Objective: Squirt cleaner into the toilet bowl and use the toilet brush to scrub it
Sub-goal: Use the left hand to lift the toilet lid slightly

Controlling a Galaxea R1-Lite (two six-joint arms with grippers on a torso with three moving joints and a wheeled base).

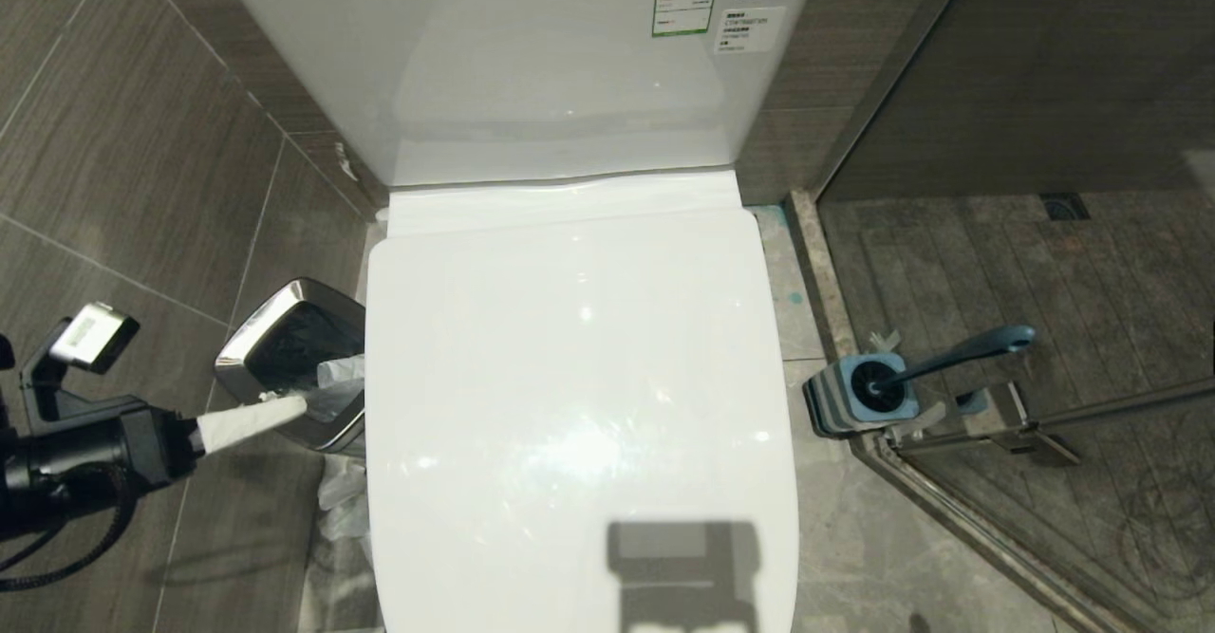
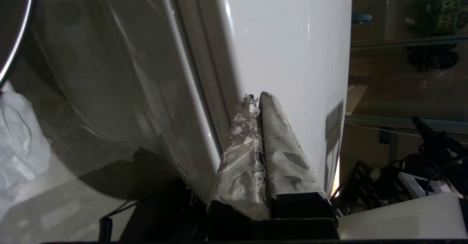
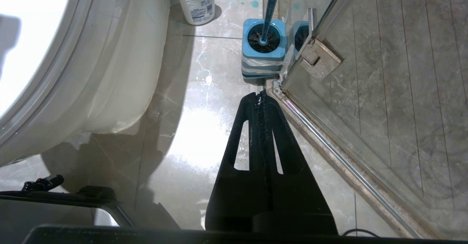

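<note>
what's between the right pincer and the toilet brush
Nothing but bare floor tile. In the right wrist view the shut right pincer points at the toilet brush standing in its blue holder, beside the glass door's hinge.

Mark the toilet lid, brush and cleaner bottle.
toilet lid [image 1: 579, 367]: head view, middle of the shut lid.
brush [image 1: 954, 353]: head view, handle above the holder.
cleaner bottle [image 3: 195, 2]: right wrist view, lower body, on the floor.
</note>
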